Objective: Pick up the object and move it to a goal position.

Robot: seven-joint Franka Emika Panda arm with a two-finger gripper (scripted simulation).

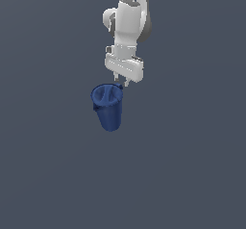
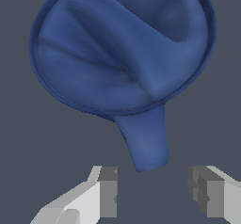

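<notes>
Dark blue cup (image 1: 108, 107), tapered: wide round rim up top, narrower rounded base at bottom. Sits roughly upright w/ slight tilt, lidded top facing the tool (image 1: 123, 83), which is just above its rim edge. Wrist view: cup (image 2: 117, 49) lid w/ a raised ridge between recesses, plus a narrow handle-like tab reaching from the rim toward the gap between the tool's fingers (image 2: 109, 190); contact can't be told.

Exterior view looks from afar; wrist view looks closely down; both share the cup (image 1: 109, 107)
</notes>
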